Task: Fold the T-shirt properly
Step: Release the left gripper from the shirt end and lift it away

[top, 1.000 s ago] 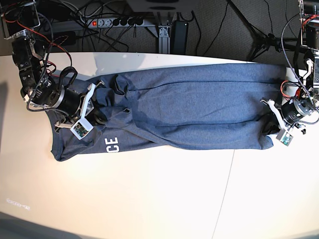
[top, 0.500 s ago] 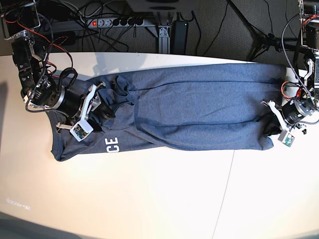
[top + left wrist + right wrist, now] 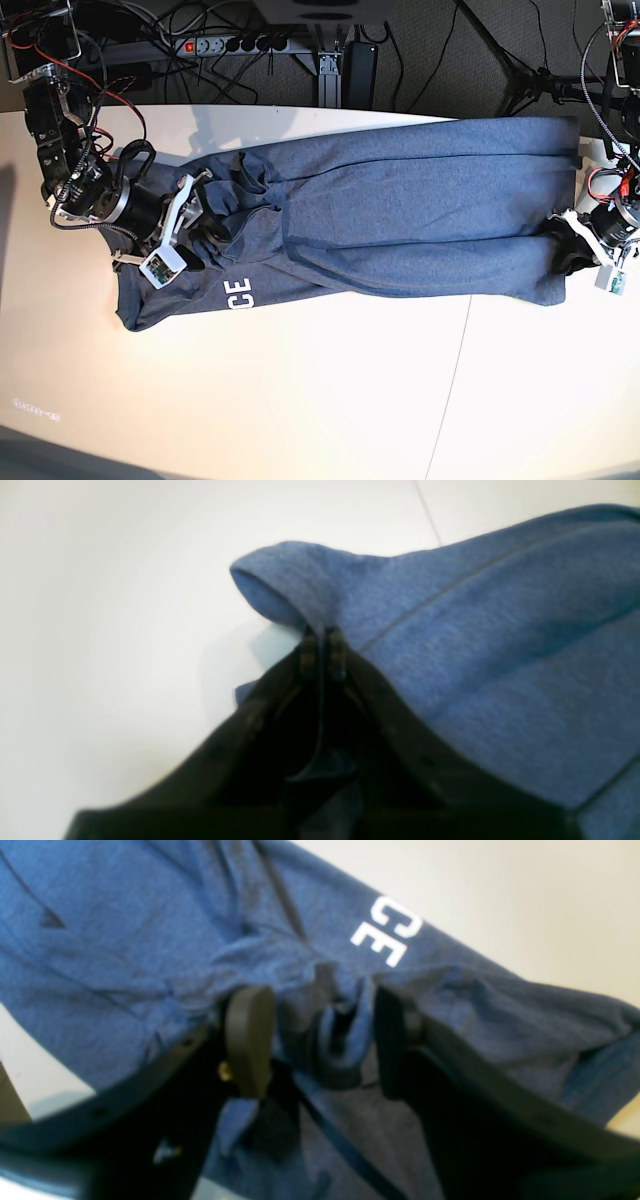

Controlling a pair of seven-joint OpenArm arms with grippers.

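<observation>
The T-shirt [image 3: 400, 215] stretches along the surface's [image 3: 330, 400] far edge, left hand [image 3: 322, 652] clamped on its corner, right hand [image 3: 320, 1040] spread apart over bunched cloth.

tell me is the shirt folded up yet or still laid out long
Partly folded. The shirt lies long across the table, its long edges turned over the middle, lettering peeking out; no crosswise fold yet.

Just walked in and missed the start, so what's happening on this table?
A two-armed robot is folding a blue T-shirt stretched across the white table. The left gripper is shut on one end of the cloth. The right gripper stands open over the bunched fabric at the other end, near the white letters.
</observation>
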